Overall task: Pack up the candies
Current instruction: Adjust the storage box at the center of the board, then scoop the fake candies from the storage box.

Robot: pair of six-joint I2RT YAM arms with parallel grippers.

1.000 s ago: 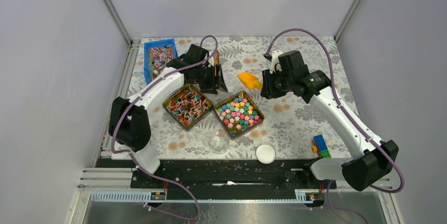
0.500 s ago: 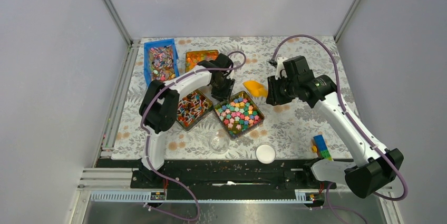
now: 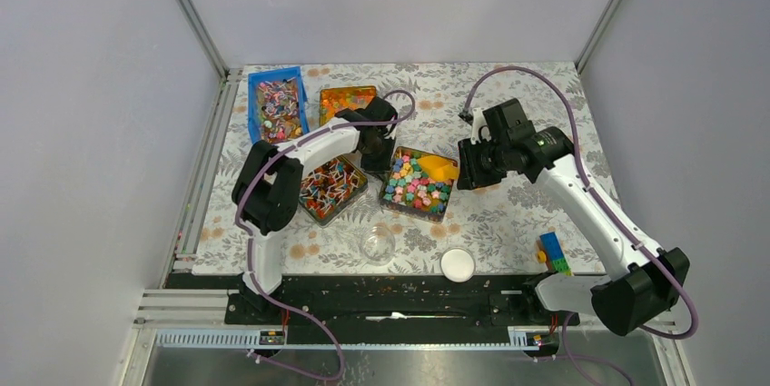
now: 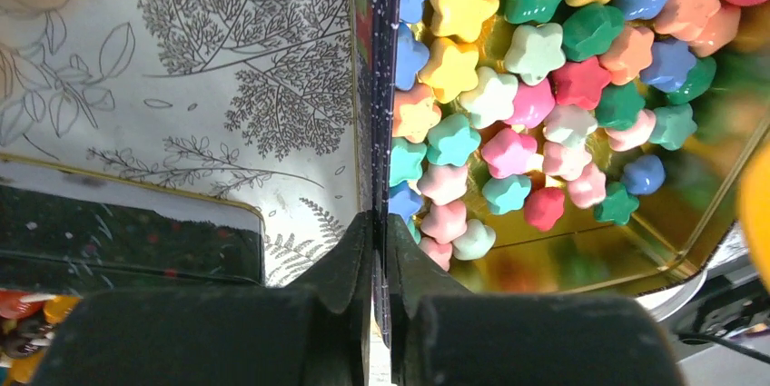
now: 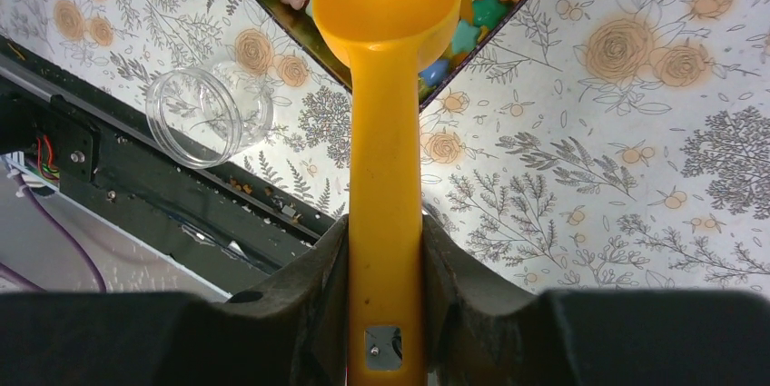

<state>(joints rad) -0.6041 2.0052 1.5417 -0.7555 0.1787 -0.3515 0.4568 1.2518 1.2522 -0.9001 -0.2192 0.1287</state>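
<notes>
On the floral tablecloth (image 3: pixel 508 213), the left gripper (image 4: pixel 380 222) has just pinched the tin (image 4: pixel 374 86) by its wall while the right gripper (image 5: pixel 386 241), clamping the scoop (image 5: pixel 386 14), reaches its candies (image 4: pixel 536 50), so scooping can begin.

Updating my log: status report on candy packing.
Left tool shut on gold metal tin. Right tool shut on orange plastic scoop, over pastel star-shaped candies. Nothing blocking.

L arm folded at elbow, forearm out toward 2 o'clock; L gripper (image 4: pixel 377 222) pinched shut on tin (image 4: pixel 375 86) wall. R arm stretched toward 10 o'clock, wrist turned to 9; R gripper (image 5: pixel 386 241) clamped on scoop (image 5: pixel 386 132) handle.
</notes>
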